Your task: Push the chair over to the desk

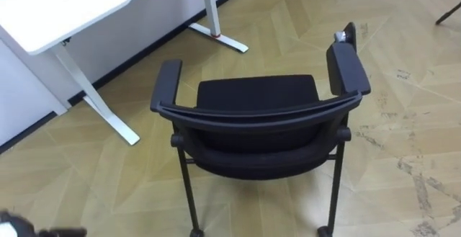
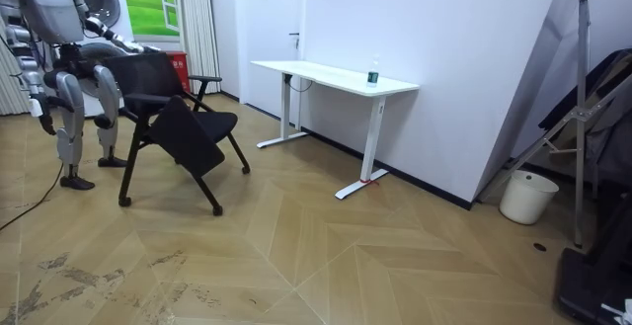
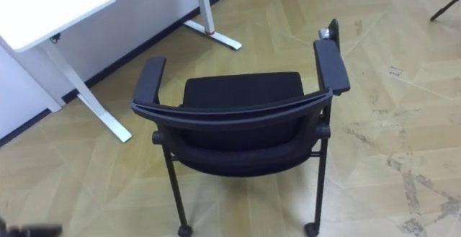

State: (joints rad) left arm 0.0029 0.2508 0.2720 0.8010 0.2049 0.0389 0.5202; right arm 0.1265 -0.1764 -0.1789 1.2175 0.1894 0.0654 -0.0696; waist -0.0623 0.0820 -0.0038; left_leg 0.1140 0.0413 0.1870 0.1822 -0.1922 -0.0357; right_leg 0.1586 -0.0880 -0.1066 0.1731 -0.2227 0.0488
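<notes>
Left hand (image 1: 32,231): low at lower left edge of eye views, seen as a dark tip, well apart from chair (image 1: 259,122); cannot tell whether fingers straight or curled. Right hand (image 2: 45,120): hanging beside thigh at room view's left, clear of chair; too small to read finger state. Stands upright just behind chair, facing its backrest. Chair: black, with padded seat (image 1: 258,93), curved backrest (image 1: 259,132), two padded armrests and thin black legs on small castors. Standing on wooden floor (image 1: 403,86), backrest nearest to head camera, seat facing away from robot. Left armrest (image 1: 167,84) and right armrest (image 1: 348,68) both pointing away from robot, roughly level with each other. White desk (image 1: 65,6) ahead and to left of chair, near but not touching. Nearest desk leg (image 1: 94,96) close to left armrest in eye views, with a strip of floor between. Desk set along white wall (image 2: 444,58); small bottle (image 2: 373,75) upright on desktop, near its end at room view's right. White bucket (image 2: 523,197) on floor well off to room view's right, far from chair and desk. Grey scuff marks (image 1: 410,168) on floor right of chair.
</notes>
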